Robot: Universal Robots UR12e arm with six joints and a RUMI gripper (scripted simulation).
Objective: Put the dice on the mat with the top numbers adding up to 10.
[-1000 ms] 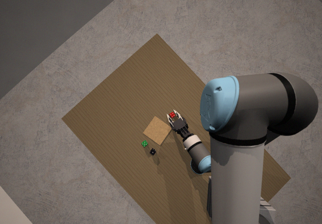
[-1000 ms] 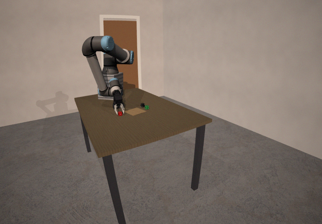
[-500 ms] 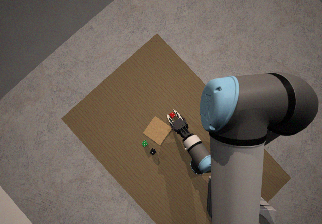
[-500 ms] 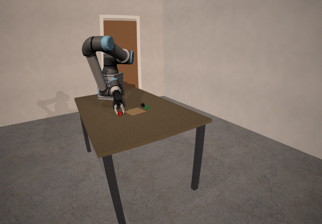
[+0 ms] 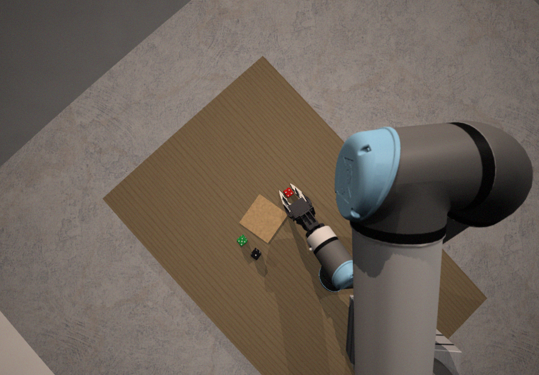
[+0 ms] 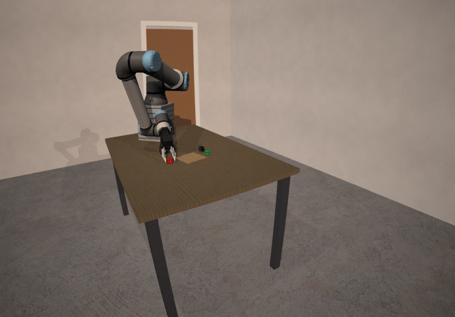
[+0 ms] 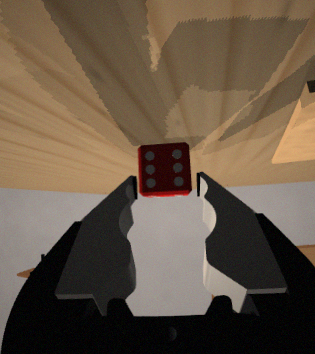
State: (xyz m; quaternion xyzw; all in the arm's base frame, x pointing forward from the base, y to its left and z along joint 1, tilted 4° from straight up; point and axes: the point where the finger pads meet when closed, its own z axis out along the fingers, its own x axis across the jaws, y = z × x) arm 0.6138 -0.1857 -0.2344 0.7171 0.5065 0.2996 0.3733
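The red die (image 5: 288, 192) (image 6: 169, 160) (image 7: 165, 169) rests on the table beside the mat and looks flat. Its top seems to show four, and the side facing the wrist camera shows six. My gripper (image 5: 286, 188) (image 6: 169, 161) (image 7: 166, 176) is partly open around it, low at the table, with a gap on each side of the die in the wrist view. The square tan mat (image 5: 263, 218) (image 6: 192, 158) (image 7: 307, 135) carries no die. The green die (image 5: 241, 240) (image 6: 207, 151) lies off the mat, its top seemingly five. The black die (image 5: 255, 254) (image 6: 201, 148) is beside it, its top seemingly one.
The brown wooden table (image 5: 186, 175) (image 6: 220, 177) bears everything. The arm reaches in from its base at the table's far end in the exterior view. The green and black dice stand near each other, across the mat from my gripper.
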